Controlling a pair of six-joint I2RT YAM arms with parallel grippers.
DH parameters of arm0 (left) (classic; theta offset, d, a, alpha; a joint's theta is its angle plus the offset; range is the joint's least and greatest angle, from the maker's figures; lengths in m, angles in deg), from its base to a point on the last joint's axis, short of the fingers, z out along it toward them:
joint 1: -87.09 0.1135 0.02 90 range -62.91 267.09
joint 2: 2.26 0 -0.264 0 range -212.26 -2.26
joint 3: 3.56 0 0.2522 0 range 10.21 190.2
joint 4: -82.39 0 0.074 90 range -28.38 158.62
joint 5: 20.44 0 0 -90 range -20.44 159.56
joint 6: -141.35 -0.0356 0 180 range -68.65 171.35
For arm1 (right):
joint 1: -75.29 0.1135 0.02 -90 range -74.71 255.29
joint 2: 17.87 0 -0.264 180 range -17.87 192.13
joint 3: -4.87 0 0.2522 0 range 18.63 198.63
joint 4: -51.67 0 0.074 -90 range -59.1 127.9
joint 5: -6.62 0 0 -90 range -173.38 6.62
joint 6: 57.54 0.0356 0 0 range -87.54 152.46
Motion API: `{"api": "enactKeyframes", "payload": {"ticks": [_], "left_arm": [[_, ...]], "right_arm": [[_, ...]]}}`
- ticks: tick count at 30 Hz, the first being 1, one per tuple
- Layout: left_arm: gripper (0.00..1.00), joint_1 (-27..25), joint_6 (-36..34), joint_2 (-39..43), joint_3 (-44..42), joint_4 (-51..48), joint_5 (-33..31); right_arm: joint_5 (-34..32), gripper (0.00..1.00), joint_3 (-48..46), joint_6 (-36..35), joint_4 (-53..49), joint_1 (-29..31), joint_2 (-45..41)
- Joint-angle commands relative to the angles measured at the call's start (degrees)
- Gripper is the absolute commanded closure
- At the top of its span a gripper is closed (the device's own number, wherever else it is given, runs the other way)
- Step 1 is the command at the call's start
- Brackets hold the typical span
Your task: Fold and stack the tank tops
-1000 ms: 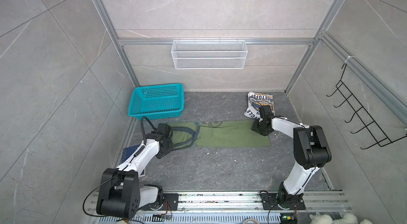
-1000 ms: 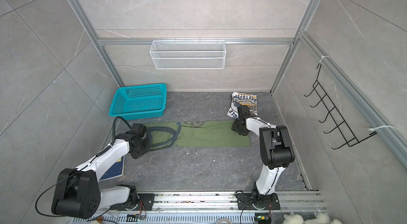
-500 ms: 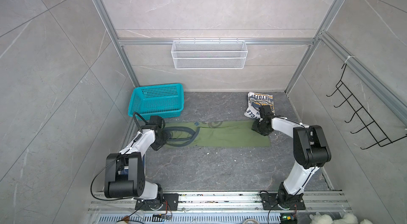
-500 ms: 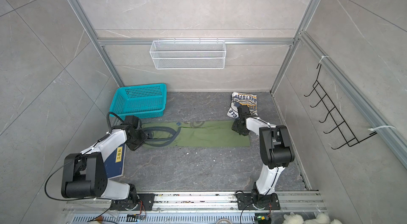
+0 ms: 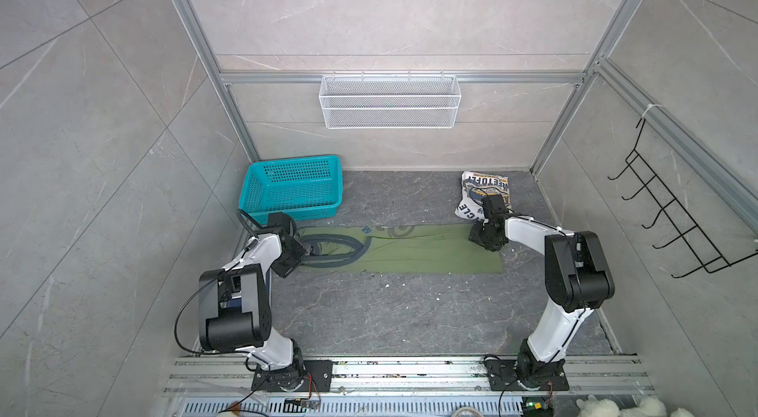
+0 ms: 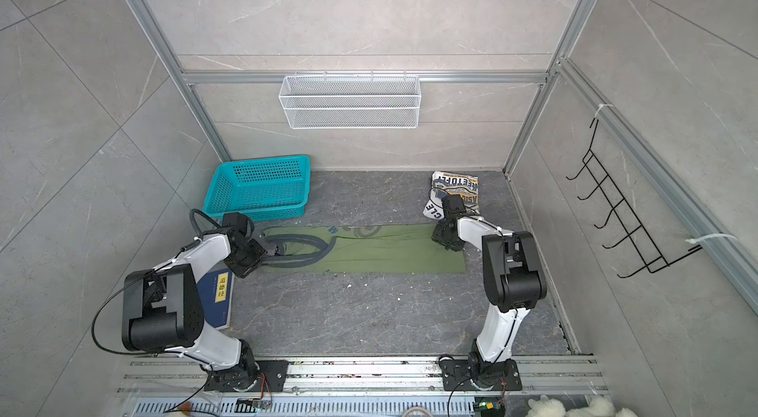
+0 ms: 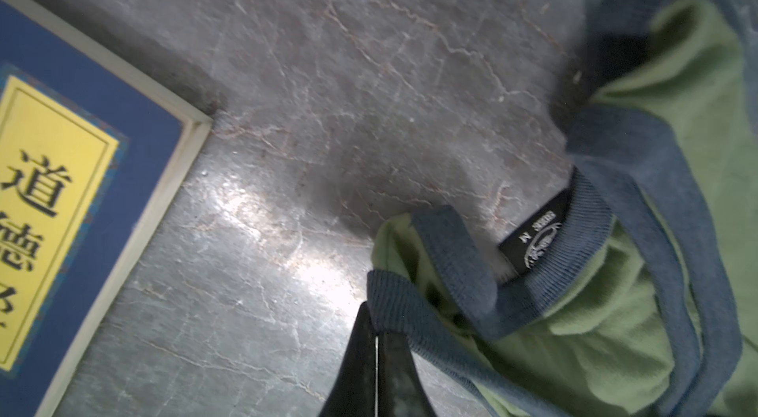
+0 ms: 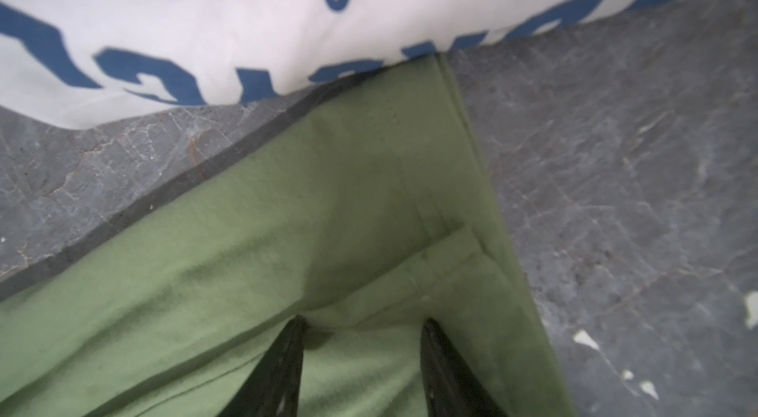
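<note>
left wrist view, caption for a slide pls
Shut left gripper at the grey trim of the olive tank top, dark blue book lying nearby.

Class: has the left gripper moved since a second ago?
Yes. The left gripper has shifted leftward in both top views, nearer the teal basket.

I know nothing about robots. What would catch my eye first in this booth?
A long olive green tank top lies flat across the dark floor. The left tool is shut at its grey-trimmed strap end, while the right tool stands open over the hem. Behind, a bright teal basket sits back left and a folded white tank top back right.
</note>
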Motion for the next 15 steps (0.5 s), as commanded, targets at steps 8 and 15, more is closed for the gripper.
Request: {"api": "enactKeyframes", "payload": {"ticks": [8,15], "left_arm": [[0.54,-0.4,-1.7,7.5,0.0,-0.9,-1.1],[0.47,-16.9,2.4,21.1,-1.3,-9.6,-8.7]], "right_arm": [[3.9,0.50,-1.1,-2.7,-0.8,-0.4,-3.7],[5.7,0.49,0.4,-3.6,-4.1,0.7,-9.0]]}}
